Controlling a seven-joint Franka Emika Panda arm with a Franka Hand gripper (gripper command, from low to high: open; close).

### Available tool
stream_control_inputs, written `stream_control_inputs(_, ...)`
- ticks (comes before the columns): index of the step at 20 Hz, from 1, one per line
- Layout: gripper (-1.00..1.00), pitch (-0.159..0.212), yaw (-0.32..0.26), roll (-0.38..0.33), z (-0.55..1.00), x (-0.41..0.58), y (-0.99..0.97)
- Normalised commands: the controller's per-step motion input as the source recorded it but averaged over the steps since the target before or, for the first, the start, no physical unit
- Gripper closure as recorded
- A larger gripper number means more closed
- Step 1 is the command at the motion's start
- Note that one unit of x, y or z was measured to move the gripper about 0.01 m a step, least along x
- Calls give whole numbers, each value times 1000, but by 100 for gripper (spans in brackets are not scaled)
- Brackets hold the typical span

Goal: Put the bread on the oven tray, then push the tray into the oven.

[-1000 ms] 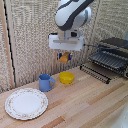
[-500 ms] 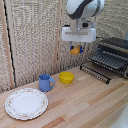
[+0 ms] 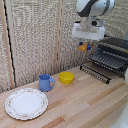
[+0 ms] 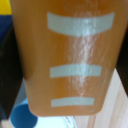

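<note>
**Claw carries the bread high above the desk, near the oven**

In the exterior view the white arm hangs over the middle-right of the scene, and its claw [image 3: 85, 47] is pinching the bread [image 3: 83, 47], a small golden-orange piece held up in the air, well clear of the wooden desk [image 3: 90, 102]. The bread sits just to the left of the oven [image 3: 113, 54], at about the height of its front opening and apart from it.

The oven stands at the far right of the desk, dark and boxy. The oven pan [image 3: 98, 71], a dark wire-grid rack, juts out from the oven's front toward the exterior view's left, low over the desk surface. The bread is above the pan's left end, not touching it.

On the desk, a yellow bowl [image 3: 66, 77] stands below and to the left of the claw, a blue cup [image 3: 46, 82] just left of the bowl, and a round patterned plate [image 3: 26, 103] nearer, at the left.

The wrist view is almost filled by the bread [image 4: 70, 55], glossy orange-brown with three pale bars across it.
</note>
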Motion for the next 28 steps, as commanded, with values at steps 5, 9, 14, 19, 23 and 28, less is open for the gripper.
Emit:
stream_control_inputs(5, 100, 22, -93, 20, 93, 789, -616)
stream_control_inputs(9, 100, 31, -82, 17, 116, 812, -635)
stream_control_inputs(14, 100, 163, -33, 36, 421, 345, -824)
stream_control_inputs(19, 100, 218, -33, 36, 496, 127, -874)
stream_control_inputs(23, 100, 106, -8, 60, 203, 256, -929)
stream_control_inputs(28, 100, 50, 0, 66, 38, 270, -923)
